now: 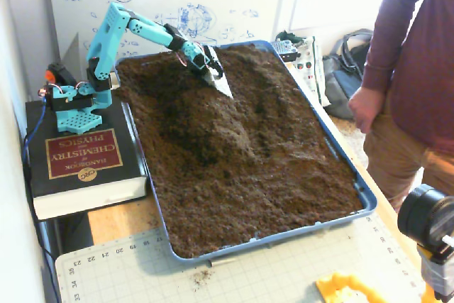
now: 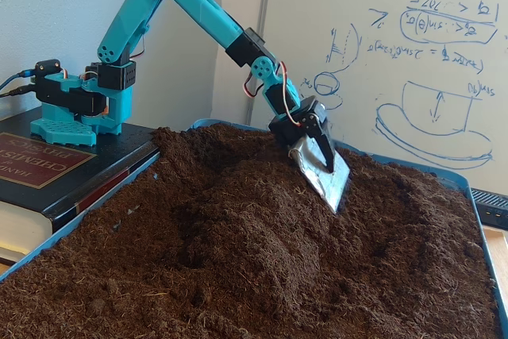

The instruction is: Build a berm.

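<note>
We cannot tell how the gripper (image 2: 321, 172) fingers sit behind its metal blade (image 1: 218, 81), tip near the soil upslope of the berm (image 1: 223, 129) mid-tray; a deep drag risks flattening it, though open soil runs to the blue tray rim (image 1: 340, 157).

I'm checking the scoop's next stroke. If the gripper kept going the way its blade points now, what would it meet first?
The gripper carries a metal blade angled down, tip at the soil. Going on, it would likely dig first into the loose soil beside the berm; exact depth is unclear.
</note>
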Tool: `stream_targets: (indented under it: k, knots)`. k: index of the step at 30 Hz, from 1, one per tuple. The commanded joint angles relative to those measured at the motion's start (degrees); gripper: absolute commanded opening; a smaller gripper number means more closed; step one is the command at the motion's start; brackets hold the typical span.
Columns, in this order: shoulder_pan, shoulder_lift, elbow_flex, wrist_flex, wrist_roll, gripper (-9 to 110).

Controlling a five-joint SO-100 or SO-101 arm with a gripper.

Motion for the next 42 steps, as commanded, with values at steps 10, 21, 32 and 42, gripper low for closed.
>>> stream_targets:
  k: [10, 21, 32, 42]
  knots:
    - [-8.1, -13.2, -46.8, 0.1, -6.2, 0]
    - [-7.5, -36.0, -65.7, 0.1, -19.0, 0]
    - [-0.1, -39.7, -65.7, 0.1, -35.8, 0]
    - [0.4, -41.3, -62.2, 0.1, -17.1, 0]
